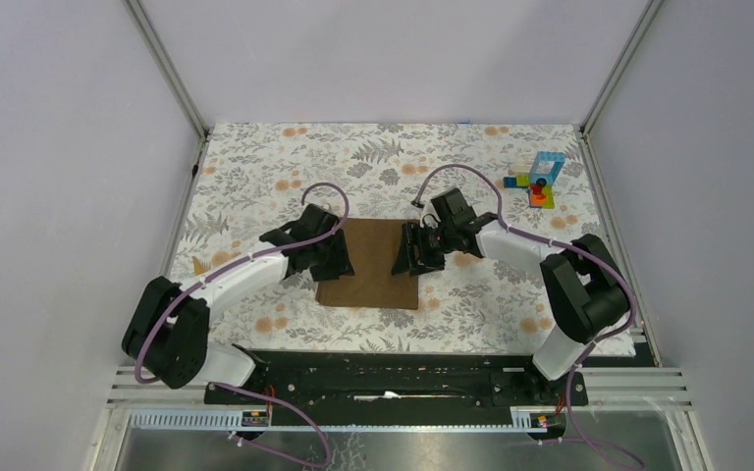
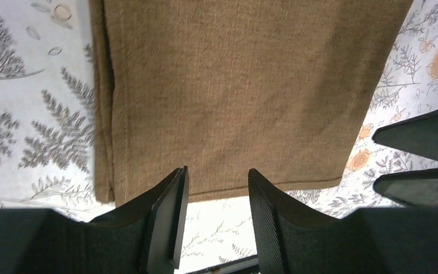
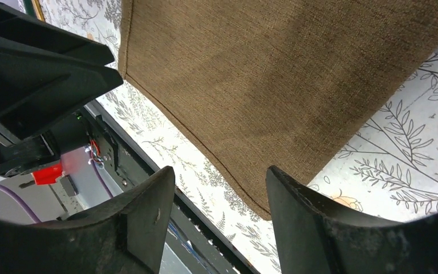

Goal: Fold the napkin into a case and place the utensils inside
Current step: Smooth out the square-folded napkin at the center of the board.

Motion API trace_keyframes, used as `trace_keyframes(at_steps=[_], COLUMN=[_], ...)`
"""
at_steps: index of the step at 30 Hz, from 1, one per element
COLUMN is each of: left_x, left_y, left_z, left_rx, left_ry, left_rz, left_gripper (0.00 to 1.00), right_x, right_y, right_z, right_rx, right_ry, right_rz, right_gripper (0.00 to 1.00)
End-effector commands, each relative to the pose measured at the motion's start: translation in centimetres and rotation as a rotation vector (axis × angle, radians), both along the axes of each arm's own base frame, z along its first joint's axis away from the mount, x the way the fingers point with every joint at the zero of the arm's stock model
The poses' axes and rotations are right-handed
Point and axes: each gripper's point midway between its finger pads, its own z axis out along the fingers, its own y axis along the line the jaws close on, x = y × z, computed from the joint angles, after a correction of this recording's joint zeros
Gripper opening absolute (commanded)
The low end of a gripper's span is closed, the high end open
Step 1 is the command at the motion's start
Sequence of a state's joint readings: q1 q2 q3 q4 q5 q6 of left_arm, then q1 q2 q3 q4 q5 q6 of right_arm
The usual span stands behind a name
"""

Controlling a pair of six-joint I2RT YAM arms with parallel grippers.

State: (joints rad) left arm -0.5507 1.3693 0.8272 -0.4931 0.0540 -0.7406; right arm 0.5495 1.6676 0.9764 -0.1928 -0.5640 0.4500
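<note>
While both pincers sit open and empty, the step in hand looks like napkin folding, with no utensil loading yet. The napkin [image 1: 373, 263] lies flat mid-worktop on the floral covering [image 1: 255, 157], a rectangle between the two pincers. The left wrist view shows a doubled, hemmed layer along one side, so probably one fold is done.

The left pincer [image 1: 339, 257] is at the napkin's left edge, pointing inward. Its jaws are moderately apart with nothing between them, and its tips are right over the cloth's border. The right pincer [image 1: 410, 253] is at the right edge, mirrored, with jaws wider and also empty. Neither tip touches the fabric.

Both arms reach forward and bend inward at the elbow, wrists angled down.

The next move likely calls for one pincer to drop, pinch a single edge layer and carry it across while the other pins the cloth.

The utensils cannot be clearly made out. A yellow-orange sliver [image 1: 199, 265] by the left arm is too small to tell. The toy blocks [image 1: 540, 179] are at the far right, well apart.
</note>
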Motion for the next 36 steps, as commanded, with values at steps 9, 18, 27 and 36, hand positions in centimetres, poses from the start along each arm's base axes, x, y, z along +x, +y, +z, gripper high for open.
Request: trace_keyframes(at_steps=[9, 18, 27, 36], left_x=[1.1, 4.4, 9.2, 9.7], left_y=[4.8, -0.9, -0.1, 4.2], left_z=[-6.0, 2.0, -1.0, -3.0], left_rx=[0.104, -0.207, -0.229, -0.188], left_ry=[0.044, -0.121, -0.110, -0.102], left_rz=[0.076, -0.005, 0.074, 0.169], left_gripper=[0.49, 0.76, 0.87, 0.90], right_x=[0.3, 3.3, 7.3, 8.0], right_y=[-1.4, 1.6, 2.4, -1.0], right_z=[-4.5, 1.0, -1.0, -2.5], right_rx=[-0.005, 0.147, 0.180, 0.109], right_ry=[0.086, 0.010, 0.029, 0.042], right_rz=[-0.031, -0.006, -0.048, -0.097], right_gripper=[0.66, 0.84, 0.87, 0.96])
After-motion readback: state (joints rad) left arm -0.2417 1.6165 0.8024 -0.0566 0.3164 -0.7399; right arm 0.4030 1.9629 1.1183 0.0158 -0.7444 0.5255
